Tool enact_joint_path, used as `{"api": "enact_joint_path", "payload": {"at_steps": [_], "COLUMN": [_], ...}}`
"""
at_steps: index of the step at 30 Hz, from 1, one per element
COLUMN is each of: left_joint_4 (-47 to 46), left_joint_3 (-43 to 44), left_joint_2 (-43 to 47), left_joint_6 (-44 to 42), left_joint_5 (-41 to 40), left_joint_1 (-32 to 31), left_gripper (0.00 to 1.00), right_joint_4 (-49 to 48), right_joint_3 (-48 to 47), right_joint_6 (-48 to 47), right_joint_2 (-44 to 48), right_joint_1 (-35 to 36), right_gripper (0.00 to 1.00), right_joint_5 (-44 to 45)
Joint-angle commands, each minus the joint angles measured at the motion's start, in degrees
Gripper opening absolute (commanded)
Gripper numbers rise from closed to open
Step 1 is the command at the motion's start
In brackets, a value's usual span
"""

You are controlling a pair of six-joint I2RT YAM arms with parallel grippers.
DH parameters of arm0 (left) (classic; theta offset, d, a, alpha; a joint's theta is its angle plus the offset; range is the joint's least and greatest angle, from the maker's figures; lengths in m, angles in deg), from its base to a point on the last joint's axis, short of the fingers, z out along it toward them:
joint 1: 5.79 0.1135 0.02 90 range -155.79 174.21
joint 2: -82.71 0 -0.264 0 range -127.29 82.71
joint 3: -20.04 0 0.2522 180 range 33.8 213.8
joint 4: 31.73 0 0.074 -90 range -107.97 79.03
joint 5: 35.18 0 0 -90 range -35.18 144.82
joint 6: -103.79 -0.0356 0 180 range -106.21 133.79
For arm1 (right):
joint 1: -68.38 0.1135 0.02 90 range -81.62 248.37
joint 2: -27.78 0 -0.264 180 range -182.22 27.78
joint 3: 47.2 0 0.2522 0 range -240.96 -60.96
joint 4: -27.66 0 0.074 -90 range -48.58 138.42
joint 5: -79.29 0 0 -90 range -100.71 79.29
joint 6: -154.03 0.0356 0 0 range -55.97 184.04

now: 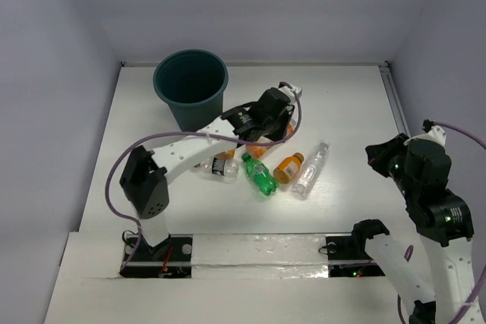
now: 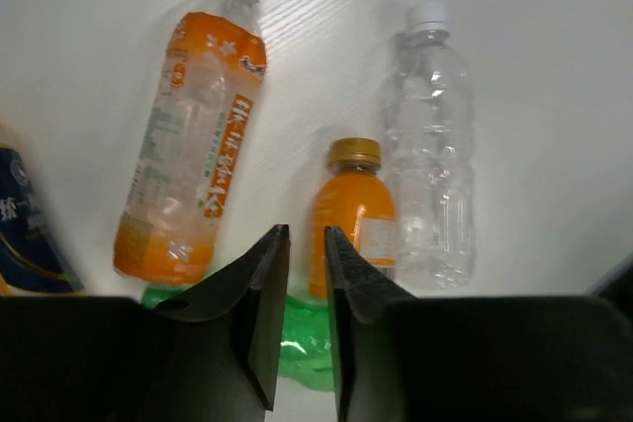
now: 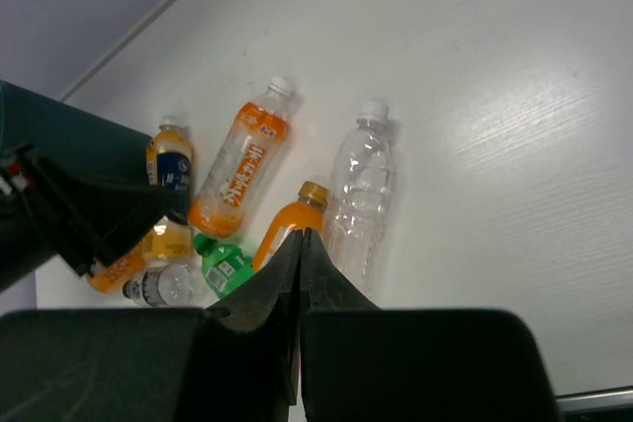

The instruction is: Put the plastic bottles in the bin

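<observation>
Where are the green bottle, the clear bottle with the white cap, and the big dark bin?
green bottle (image 1: pixel 260 176): top view, middle of its body.
clear bottle (image 1: pixel 311 168): top view, middle of its body.
bin (image 1: pixel 190 115): top view, its outer wall.

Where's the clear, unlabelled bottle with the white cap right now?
In the top view, the clear bottle lies flat as the rightmost of the group, just right of the small orange bottle, its cap pointing away from the arms.

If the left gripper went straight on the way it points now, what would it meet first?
Likely the table, in the narrow strip between the tall orange-labelled bottle and the small orange bottle; the left gripper might clip the small one. Depth is unclear.
</observation>
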Motion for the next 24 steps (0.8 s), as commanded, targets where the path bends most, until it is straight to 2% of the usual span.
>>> {"api": "enact_joint_path", "payload": {"at_steps": [1, 3, 4, 6, 7, 8, 10, 11, 13, 14, 17, 21, 24], "left_joint_4": [-0.66, -0.75, -0.66, -0.83, -0.57, 0.30, 1.44, 2.32, 2.50, 2.59, 4.34, 7.95, 8.04], "left_joint_3": [4.52, 5.75, 6.28, 7.77, 8.56, 9.35, 12.43, 13.48, 15.68, 16.56, 20.68, 27.89, 29.92], "left_joint_2": [-3.15, -4.92, -6.76, -8.52, -10.79, -12.04, -15.98, -17.13, -19.68, -20.39, -24.16, -30.23, -33.22], "left_joint_6": [-3.85, -4.91, -5.17, -6.49, -7.10, -7.81, -9.30, -9.57, -10.10, -10.45, -12.03, -13.43, -14.66], "left_joint_5": [4.63, 6.57, 6.85, 6.94, 6.85, 6.85, 7.38, 7.38, 6.94, 6.68, 6.23, 3.96, 3.51], "left_joint_1": [3.83, 5.76, 5.77, 6.56, 7.08, 7.09, 7.09, 7.09, 7.09, 7.09, 7.61, 7.62, 8.14], "left_gripper": [0.21, 0.41, 0.54, 0.63, 0.68, 0.70, 0.72, 0.72, 0.73, 0.73, 0.78, 0.78, 0.78], "right_joint_4": [-0.62, -0.53, -0.62, -1.50, -1.67, -1.94, -2.20, -2.64, -3.34, -4.04, -4.92, -5.72, -6.95], "right_joint_3": [3.82, 6.19, 6.89, 9.34, 10.15, 10.76, 12.35, 12.70, 14.01, 14.46, 15.86, 16.74, 17.36], "right_joint_6": [1.64, 1.99, 2.43, 2.69, 2.61, 2.52, 2.17, 2.08, 1.82, 1.64, 1.03, 0.15, -0.38], "right_joint_2": [2.08, 2.78, 3.22, 4.62, 4.80, 4.80, 4.10, 4.01, 4.10, 4.01, 3.31, 2.26, 1.12], "right_joint_1": [-0.37, -0.37, -0.37, -0.37, -0.37, -0.37, -0.37, -0.37, -0.37, -0.37, -0.37, -0.37, -0.37], "right_gripper": [0.00, 0.00, 0.00, 0.02, 0.06, 0.18, 0.32, 0.46, 0.57, 0.67, 0.79, 0.89, 0.95], "right_joint_5": [-2.99, -3.70, -4.57, -5.28, -6.15, -6.60, -7.65, -8.00, -9.23, -9.67, -11.61, -12.23, -12.23]}}
